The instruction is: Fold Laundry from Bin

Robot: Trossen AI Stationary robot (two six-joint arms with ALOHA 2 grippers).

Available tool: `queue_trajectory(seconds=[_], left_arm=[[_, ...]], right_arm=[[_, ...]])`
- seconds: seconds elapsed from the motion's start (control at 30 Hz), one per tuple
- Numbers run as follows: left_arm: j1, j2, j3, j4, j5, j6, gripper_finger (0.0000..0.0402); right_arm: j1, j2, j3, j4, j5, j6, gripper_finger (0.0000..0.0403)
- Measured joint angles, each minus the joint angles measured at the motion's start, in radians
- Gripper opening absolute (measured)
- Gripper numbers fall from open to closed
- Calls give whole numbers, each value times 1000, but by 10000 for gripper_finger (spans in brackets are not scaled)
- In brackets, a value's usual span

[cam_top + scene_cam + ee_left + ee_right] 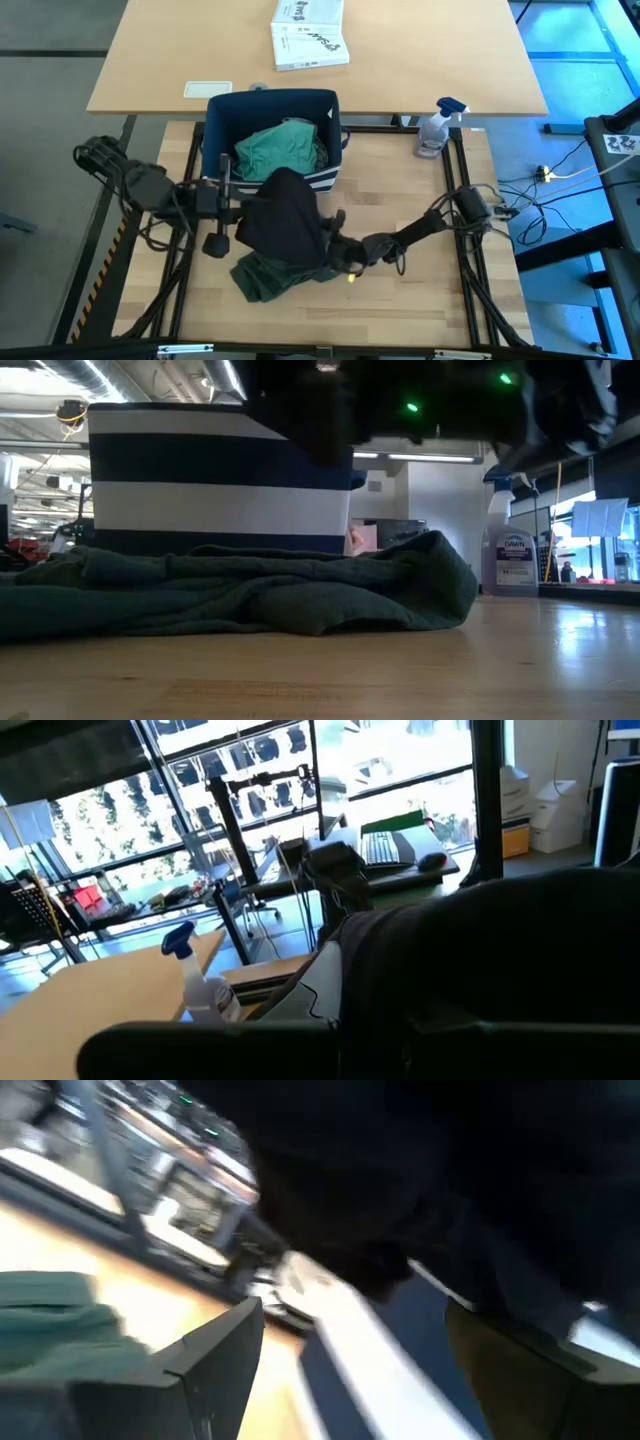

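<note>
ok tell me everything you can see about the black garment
The black garment is a large soft cloth piece, dark and plain, bunched and draped rather than flat. It hangs lifted above the table, between the navy striped bin and the olive-green piece on the wood, overlapping both from above. The left gripper is shut at its left edge, apparently holding it. The right gripper, fingers open, sits at its lower right side.

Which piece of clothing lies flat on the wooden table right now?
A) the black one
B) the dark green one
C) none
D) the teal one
B: the dark green garment rests on the table, while the black garment hangs lifted and the teal piece sits in the bin.
</note>
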Motion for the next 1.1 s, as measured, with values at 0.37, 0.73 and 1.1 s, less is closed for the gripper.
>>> queue_trajectory(seconds=[0.37,0.73,1.1], left_arm=[[0,0,76,-94,-21,3,12],[1,0,87,-110,-38,2,12],[1,-2,88,-109,-50,0,12]], right_arm=[[-10,2,-35,164,224,-188,309],[-72,-16,-68,253,-60,-15,350],[-76,-16,-50,251,-121,-143,367]])
